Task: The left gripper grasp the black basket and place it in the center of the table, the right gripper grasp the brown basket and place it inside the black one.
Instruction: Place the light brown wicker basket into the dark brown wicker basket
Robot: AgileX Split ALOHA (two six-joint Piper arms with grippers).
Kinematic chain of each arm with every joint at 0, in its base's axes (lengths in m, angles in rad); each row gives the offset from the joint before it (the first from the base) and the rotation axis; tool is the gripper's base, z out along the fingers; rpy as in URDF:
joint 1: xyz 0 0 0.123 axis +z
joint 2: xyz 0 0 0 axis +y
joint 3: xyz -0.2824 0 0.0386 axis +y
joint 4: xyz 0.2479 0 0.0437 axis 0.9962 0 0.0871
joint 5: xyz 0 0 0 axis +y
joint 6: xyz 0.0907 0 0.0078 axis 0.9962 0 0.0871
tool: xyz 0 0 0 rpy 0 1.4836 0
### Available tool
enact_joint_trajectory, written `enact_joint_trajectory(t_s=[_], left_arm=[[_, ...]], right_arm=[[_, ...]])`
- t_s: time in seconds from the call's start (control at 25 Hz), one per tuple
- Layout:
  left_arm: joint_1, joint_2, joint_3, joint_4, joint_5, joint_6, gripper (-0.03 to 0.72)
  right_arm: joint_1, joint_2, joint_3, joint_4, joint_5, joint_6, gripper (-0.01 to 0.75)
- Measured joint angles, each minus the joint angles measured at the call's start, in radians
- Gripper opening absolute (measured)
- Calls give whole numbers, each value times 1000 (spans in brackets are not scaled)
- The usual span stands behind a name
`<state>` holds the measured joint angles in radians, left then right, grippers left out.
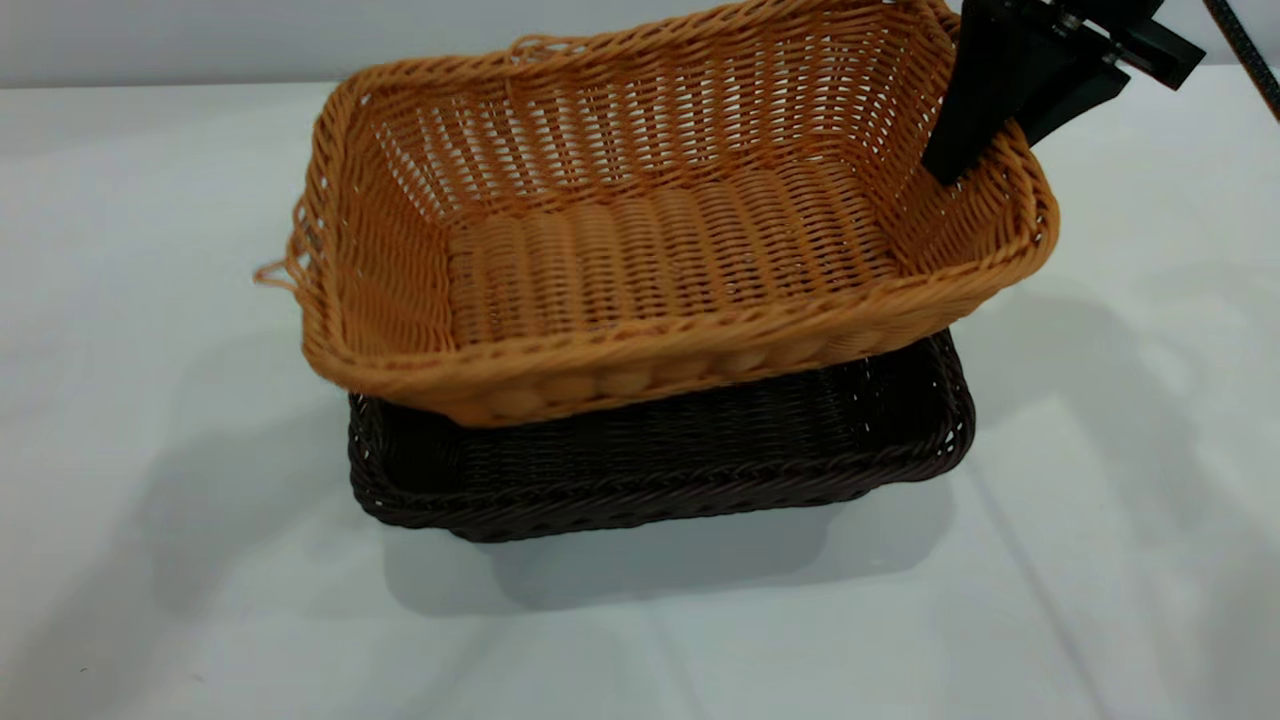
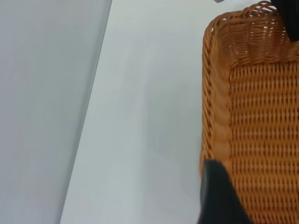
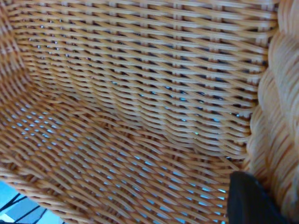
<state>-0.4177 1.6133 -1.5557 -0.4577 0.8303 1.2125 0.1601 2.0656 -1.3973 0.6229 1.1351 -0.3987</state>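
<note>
The brown basket (image 1: 660, 240) hangs tilted over the black basket (image 1: 700, 460), which rests on the white table (image 1: 150, 300). Whether the two touch I cannot tell. My right gripper (image 1: 985, 150) is shut on the brown basket's right rim, one finger inside and one outside. In the right wrist view one finger (image 3: 250, 200) lies against the inner wall beside the braided rim (image 3: 275, 116). My left gripper is out of the exterior view. A dark part of it (image 2: 217, 196) shows in the left wrist view beside the brown basket (image 2: 261, 116), apart from it.
Bare table (image 2: 140, 116) lies around the baskets on all sides. A grey wall (image 1: 200, 40) runs along the table's far edge. Loose loops of strand (image 1: 275, 275) stick out of the brown basket's left end.
</note>
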Motion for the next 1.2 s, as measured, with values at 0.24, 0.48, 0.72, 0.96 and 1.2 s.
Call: enact_joint_trajectory(t_s=[0.24, 0.48, 0.72, 0.96, 1.2], left_arm=[[0, 0, 0, 0, 0, -3, 362], [0, 0, 0, 1, 1, -3, 362], [0, 0, 0, 1, 1, -3, 362], [0, 0, 0, 1, 1, -4, 362], [0, 0, 0, 1, 1, -4, 362]], right_arm=[[0, 16, 44, 8, -15, 12, 69], [0, 91, 50, 98, -62, 16, 72], [0, 156, 51, 122, -85, 16, 84], [0, 157, 51, 143, -151, 20, 155], [0, 156, 51, 154, -141, -31, 346]])
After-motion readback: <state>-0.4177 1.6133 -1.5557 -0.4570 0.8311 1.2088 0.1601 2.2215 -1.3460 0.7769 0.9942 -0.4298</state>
